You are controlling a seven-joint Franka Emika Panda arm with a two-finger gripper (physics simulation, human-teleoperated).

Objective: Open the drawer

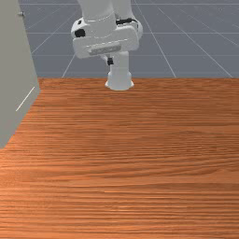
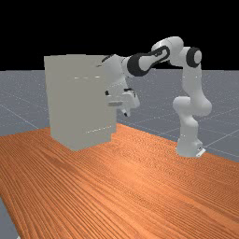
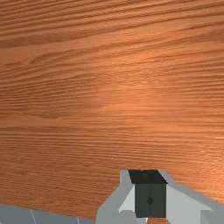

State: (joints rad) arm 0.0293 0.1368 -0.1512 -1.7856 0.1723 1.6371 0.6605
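The grey-beige cabinet (image 2: 77,102) stands on the table left of the arm in the far view; its side panel (image 1: 14,70) runs along the front view's left edge. A small handle-like piece (image 1: 21,14) juts out near that panel's top. I cannot tell which edges belong to the drawer. My gripper (image 2: 126,113) hangs above the table, overlapping the cabinet's right edge in the far view. In the front view the gripper (image 1: 110,61) is apart from the cabinet, to its right. Seen from the wrist, the gripper (image 3: 150,192) is shut, its dark pads together and nothing between them.
The wooden table (image 1: 140,163) stretches below the hand and toward the front view's camera. The arm's base (image 2: 188,145) stands on it at the far view's right. Past the table's edge, grey floor (image 3: 17,215) appears in the wrist view.
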